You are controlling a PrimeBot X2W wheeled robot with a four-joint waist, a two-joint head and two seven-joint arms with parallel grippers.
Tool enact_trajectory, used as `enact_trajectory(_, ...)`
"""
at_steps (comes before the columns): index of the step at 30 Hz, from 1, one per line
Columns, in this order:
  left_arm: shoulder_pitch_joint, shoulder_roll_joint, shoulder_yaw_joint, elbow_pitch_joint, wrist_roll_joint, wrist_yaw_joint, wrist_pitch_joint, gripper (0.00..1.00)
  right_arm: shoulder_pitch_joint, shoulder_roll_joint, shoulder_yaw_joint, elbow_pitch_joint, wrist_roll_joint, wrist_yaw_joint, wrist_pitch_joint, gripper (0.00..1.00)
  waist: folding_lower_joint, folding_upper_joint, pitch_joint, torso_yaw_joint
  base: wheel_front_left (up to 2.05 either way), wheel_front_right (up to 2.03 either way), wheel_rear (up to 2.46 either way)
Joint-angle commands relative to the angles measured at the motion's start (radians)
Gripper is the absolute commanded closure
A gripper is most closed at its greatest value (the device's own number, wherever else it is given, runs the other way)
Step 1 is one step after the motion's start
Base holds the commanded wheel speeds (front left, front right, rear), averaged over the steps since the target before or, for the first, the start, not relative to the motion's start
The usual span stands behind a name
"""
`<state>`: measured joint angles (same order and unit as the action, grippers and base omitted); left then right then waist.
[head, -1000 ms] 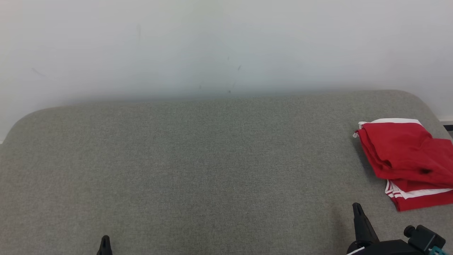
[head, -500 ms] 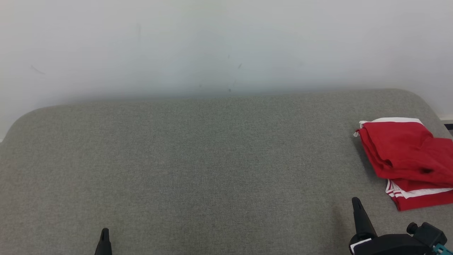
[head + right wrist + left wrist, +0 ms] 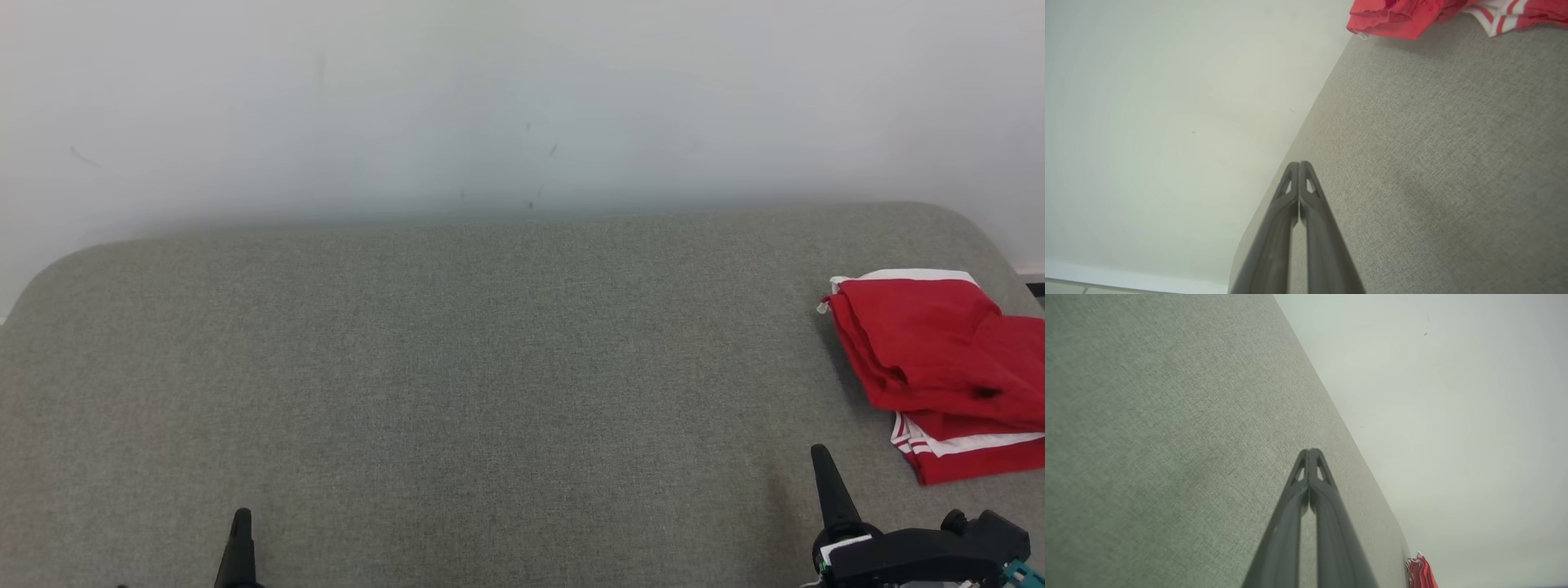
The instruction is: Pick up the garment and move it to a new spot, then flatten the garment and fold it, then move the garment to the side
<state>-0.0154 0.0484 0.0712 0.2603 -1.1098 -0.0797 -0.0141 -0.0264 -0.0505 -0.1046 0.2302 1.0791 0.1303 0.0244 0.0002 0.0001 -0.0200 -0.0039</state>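
Note:
The garment (image 3: 939, 367) is a red piece with white stripes, folded and lying at the far right of the grey fabric surface (image 3: 490, 367); it also shows as the garment (image 3: 1412, 16) at the top of the right wrist view and the garment (image 3: 1421, 571) at the bottom right of the left wrist view. My right gripper (image 3: 820, 457) stands below and left of it, apart from it, fingers shut together with nothing between them (image 3: 1299, 165). At the lower left my left gripper (image 3: 242, 518) is also shut and empty (image 3: 1309, 452).
A pale wall (image 3: 522, 106) rises directly behind the grey surface. The surface's rounded corners lie at the far left and far right. A wide bare stretch of grey fabric lies between the two grippers.
Both grippers have risen a little further into the head view. The garment lies where it was, shifted only slightly with the picture.

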Motion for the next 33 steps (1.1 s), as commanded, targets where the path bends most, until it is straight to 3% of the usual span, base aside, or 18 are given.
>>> enact_trajectory(1, -0.023, 0.002, 0.006, -0.013, -0.035, -0.008, 0.009, 1.0, -0.022, 0.0, -0.002, -0.006, 0.039, 0.0, 0.006, 1.0, -0.0001, -0.0001, 0.001, 0.0, 0.0, 0.0, 0.0)
enact_trajectory(33, -0.071, 0.003, 0.029, -0.015, -0.313, -0.036, 0.082, 1.0, -0.061, 0.0, -0.007, 0.006, 0.336, 0.001, 0.057, 1.0, -0.0001, -0.0001, 0.013, 0.002, 0.0, 0.0, 0.0)
